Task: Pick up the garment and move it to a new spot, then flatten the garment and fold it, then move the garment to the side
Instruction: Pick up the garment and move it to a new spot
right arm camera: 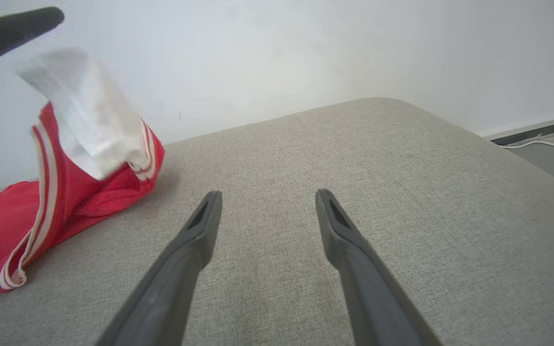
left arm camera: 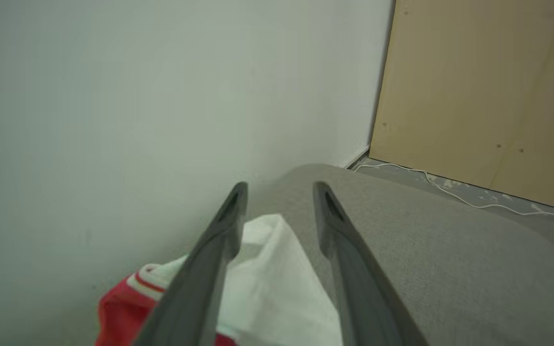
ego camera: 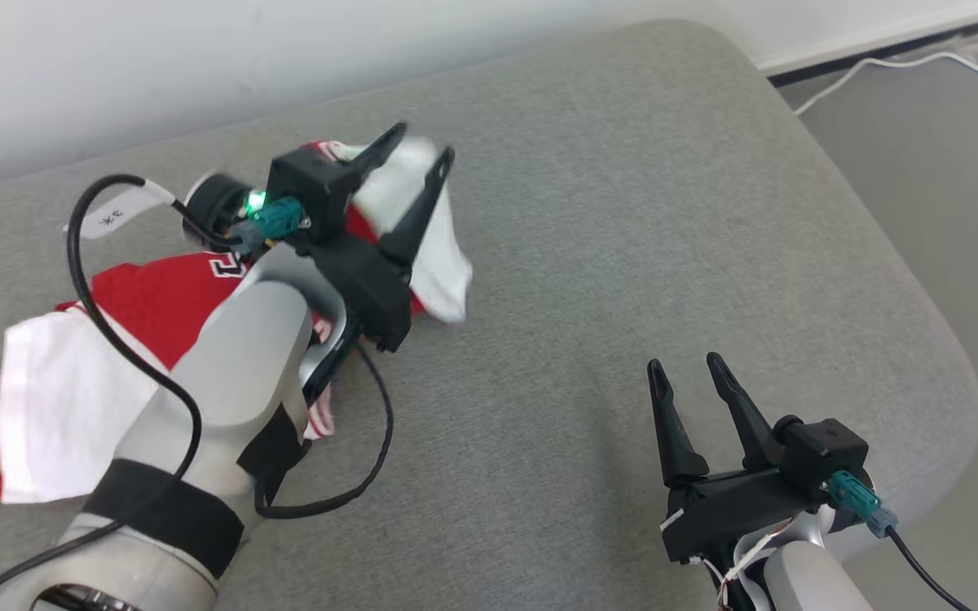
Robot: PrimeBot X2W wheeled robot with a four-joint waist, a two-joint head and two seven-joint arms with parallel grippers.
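Beneath the left gripper point(ego camera: 424, 140), fingers apart, the red-and-white garment point(ego camera: 149, 293) lies on the grey cushion point(ego camera: 625, 212); its blurred white fold seems unpinched. The right gripper point(ego camera: 684, 361), spread, hovers well apart from it.

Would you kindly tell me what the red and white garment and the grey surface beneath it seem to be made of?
Garment: probably thin, matte jersey-type cloth; it drapes limply in soft folds. Grey surface: seemingly woven upholstery fabric over padding, matte; fine flecked weave and rounded corners show.

A grey upholstered cushion point(ego camera: 625, 212) meets a white wall point(ego camera: 115, 68); a white cable point(ego camera: 947, 56) trails across the floor point(ego camera: 922, 161).
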